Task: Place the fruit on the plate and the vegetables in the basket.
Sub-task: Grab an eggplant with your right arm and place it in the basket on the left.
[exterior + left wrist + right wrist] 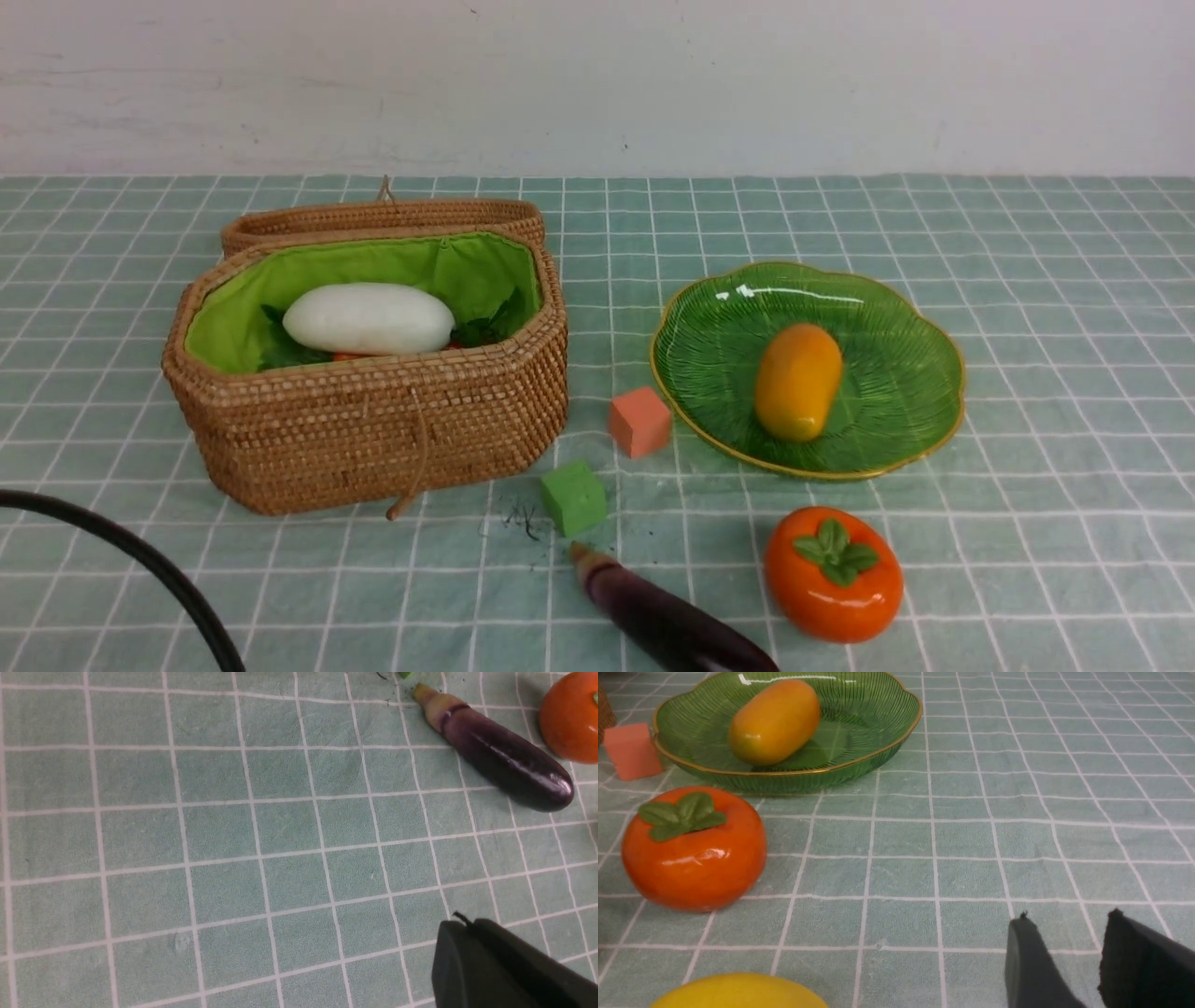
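Left gripper (pixel 460 928): jaws closed together, nothing in them, hanging over bare checked cloth (pixel 233 835). Right gripper (pixel 1069 924): jaws part open with a clear gap, empty, also above the cloth. Neither arm shows in the front view.

Nearest the right gripper: the lemon (pixel 738 991), yellow, only its top edge in frame. Beyond it sits the persimmon (pixel 693 851), glossy orange-red with a green leaf cap, upright on the cloth and just short of the plate (pixel 784 772). The plate is ribbed green glass with a gold rim, and the mango (pixel 775 721) lies in it on its side.

Out from the left gripper: the eggplant (pixel 504 763), long, dark purple and shiny, flat on the cloth with its pale stem end towards the green cube (pixel 572 497). It lies near the persimmon; I can't tell if they touch.

The basket (pixel 373 429) stands well to the left, lid (pixel 383 219) folded back and green lining showing. The white radish (pixel 369 319) lies inside, with a sliver of orange carrot (pixel 350 356) under it. The pink cube (pixel 639 422) sits between basket and plate.

Step, as I judge it: between picks. Three are sorted; eggplant, persimmon and lemon remain. Next the left must open, drop across the eggplant's middle, then carry it over the basket rim. The right could take either fruit, though the persimmon may want wider jaws. Slick round skins, so slip is likely.
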`<state>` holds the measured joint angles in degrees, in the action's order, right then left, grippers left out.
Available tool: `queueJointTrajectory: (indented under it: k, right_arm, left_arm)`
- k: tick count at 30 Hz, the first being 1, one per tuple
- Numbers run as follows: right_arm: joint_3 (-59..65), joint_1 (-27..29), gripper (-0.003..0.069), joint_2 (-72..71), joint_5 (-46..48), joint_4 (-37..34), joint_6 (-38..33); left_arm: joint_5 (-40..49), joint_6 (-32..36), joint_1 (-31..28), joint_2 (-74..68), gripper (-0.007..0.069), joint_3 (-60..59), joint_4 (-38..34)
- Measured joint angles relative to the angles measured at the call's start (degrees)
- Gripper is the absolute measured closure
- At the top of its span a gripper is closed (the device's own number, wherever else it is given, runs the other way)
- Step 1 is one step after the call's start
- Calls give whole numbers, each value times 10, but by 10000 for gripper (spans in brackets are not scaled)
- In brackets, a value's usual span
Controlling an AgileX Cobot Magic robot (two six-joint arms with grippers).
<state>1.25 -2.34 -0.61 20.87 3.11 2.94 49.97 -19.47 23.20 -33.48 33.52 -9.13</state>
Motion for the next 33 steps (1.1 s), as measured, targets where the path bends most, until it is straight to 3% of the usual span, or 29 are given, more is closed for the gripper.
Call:
queueJointTrajectory:
  k: [5,11,17,24,27,33]
  right_arm:
    - [0,0,417,0,0,0,0]
    - [0,0,417,0,0,0,0]
    - [0,0,417,0,0,0,0]
    - [0,0,417,0,0,0,0]
    - [0,0,417,0,0,0,0]
    - [0,0,417,0,0,1,0]
  left_arm:
    - [0,0,0,0,638,0,1]
    - [-1,0,0,13,638,-2,100]
    - [-3,1,-3,125,638,-22,134]
    - [-22,0,-108,266,634,-80,132]
    - [-87,0,-156,316,631,-118,130]
    - [-178,0,-180,342,631,-217,133]
